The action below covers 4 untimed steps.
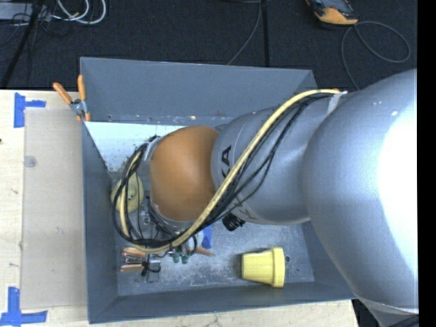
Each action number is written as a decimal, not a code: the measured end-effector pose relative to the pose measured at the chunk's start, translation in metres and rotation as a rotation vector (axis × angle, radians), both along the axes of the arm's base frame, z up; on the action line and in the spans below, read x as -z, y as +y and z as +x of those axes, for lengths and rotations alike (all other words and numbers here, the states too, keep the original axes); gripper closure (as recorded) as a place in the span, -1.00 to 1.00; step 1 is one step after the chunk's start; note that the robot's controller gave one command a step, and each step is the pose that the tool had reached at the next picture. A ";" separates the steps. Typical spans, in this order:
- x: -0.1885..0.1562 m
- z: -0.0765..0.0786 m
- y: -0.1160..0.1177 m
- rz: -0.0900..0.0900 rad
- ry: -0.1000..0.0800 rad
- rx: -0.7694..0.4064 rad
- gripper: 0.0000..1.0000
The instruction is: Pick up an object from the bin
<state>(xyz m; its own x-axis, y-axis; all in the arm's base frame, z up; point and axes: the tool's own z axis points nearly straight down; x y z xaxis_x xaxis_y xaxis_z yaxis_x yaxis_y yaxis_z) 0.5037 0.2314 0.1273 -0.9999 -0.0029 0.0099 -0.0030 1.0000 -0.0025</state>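
Arm pose: the silver arm (354, 182) comes in over the right edge of the grey metal bin (197, 90) and bends down toward its left half; the rounded orange wrist cover (180, 172) faces up, with yellow and black cables (235, 172) looped along it and hanging on its left side
Gripper: the gripper (150, 263) sits low under the cover, close to the bin's floor at the lower-left corner
Gripper state: cannot tell whether it is wide, narrow or holding anything, since the cover and cables hide it
Nearest things: a few thin orange-brown sticks (133, 254) lie right beside it in the lower-left corner; small green bits (180, 255) and a blue scrap (206, 239) lie just to their right
Other candidate: a yellow plastic cone-shaped cup (263, 266) lies on its side near the lower edge, right of the middle, well apart from the gripper
Step in hand: probably lowering onto the small pieces in the corner
Doing it well: close only once one stick sits squarely in the gap; stay off the left wall; lift straight up so the loose cables do not drag neighbours
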 end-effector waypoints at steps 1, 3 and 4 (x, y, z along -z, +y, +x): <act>-0.004 0.002 -0.001 0.002 -0.007 0.004 -1.00; 0.058 -0.016 -0.034 0.003 0.004 -0.352 1.00; 0.009 -0.022 -0.037 0.002 0.012 -0.363 1.00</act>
